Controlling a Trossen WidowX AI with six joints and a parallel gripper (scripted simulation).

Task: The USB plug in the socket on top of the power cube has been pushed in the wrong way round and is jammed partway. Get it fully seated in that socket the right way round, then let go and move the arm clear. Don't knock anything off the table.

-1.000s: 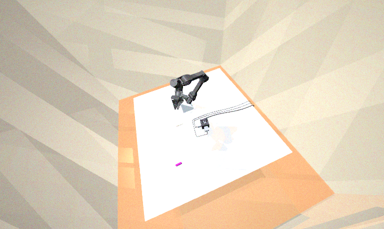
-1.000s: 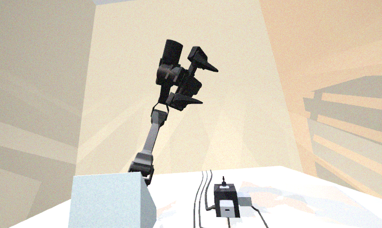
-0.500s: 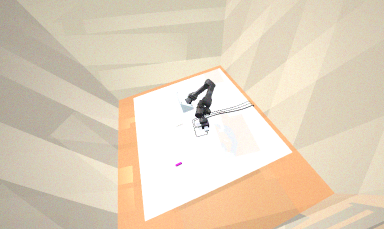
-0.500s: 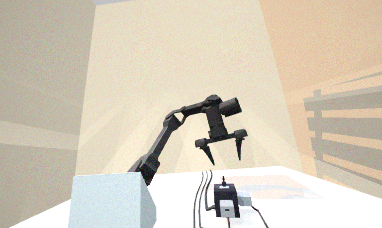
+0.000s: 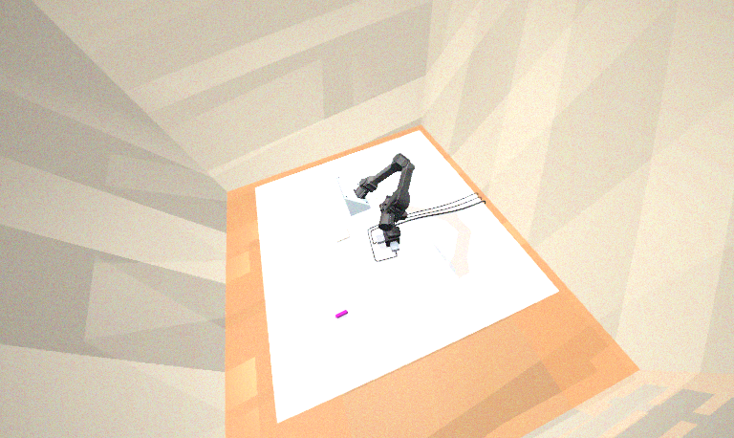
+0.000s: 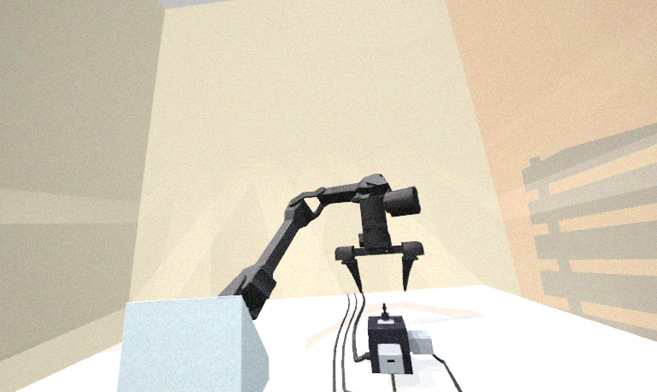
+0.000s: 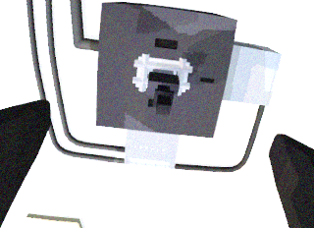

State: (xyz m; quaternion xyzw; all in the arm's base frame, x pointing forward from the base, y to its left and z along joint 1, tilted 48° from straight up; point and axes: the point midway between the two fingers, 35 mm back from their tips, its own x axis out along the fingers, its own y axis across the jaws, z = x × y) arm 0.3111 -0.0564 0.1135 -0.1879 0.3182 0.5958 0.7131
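Observation:
The dark power cube stands on the white table. The small dark USB plug sticks upright out of the white-rimmed socket on the cube's top. My gripper is open and empty. It points straight down and hangs directly over the plug, with the fingertips a little above the plug's top and apart from it. In the top view the gripper hides most of the cube.
White plugs sit in the cube's front face and right face. Dark cables run past the cube. A pale blue block stands by the arm's base. A small magenta piece lies far off.

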